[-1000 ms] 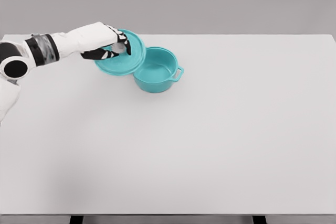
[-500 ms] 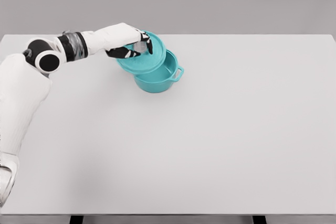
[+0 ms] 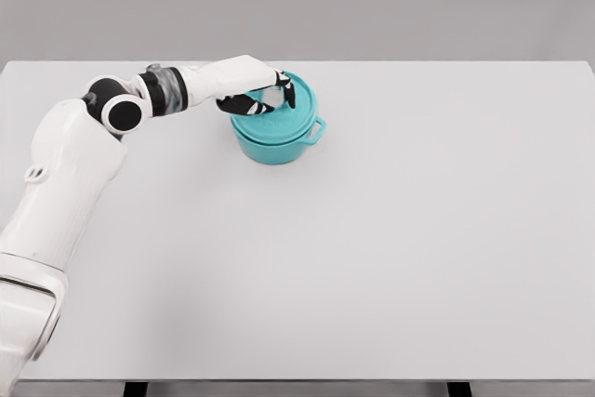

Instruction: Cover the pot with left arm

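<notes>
A teal pot (image 3: pixel 276 147) stands on the white table (image 3: pixel 390 230), left of centre and toward the far edge, with one side handle pointing right. The matching teal lid (image 3: pixel 284 119) now lies over the pot's mouth, nearly level. My left hand (image 3: pixel 265 97) reaches in from the left and is shut on the lid's knob, its dark fingers curled around it on top of the lid. The pot's inside is hidden by the lid. My right arm does not show.
My left arm (image 3: pixel 84 155) stretches across the table's left side from the lower left corner up to the pot. A grey wall runs behind the table's far edge.
My left hand has carried the lid rightward from beside the pot's left rim to above its mouth, and the lid has gone from tilted to nearly flat on the pot.
</notes>
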